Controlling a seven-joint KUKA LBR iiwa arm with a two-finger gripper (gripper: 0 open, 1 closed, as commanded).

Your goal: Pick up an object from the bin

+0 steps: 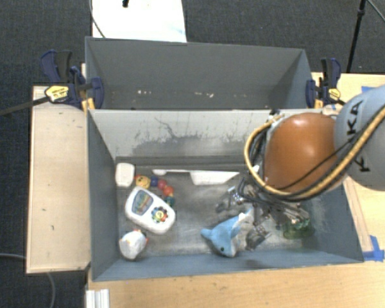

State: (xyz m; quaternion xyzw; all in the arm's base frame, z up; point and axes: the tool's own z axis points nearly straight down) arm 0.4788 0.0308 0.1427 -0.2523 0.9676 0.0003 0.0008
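The tool (253, 215) sits low at 4 o'clock in the grey metal bin (199, 82). A blue fish-shaped soft toy (221, 237) lies just beside it at 7 o'clock. Tool opening: cannot tell. Nothing appears lifted; grasp and lift are judged not yet done.

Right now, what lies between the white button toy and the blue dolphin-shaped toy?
Nothing. In the camera view, only bare bin floor separates the white button toy from the blue dolphin-shaped toy.
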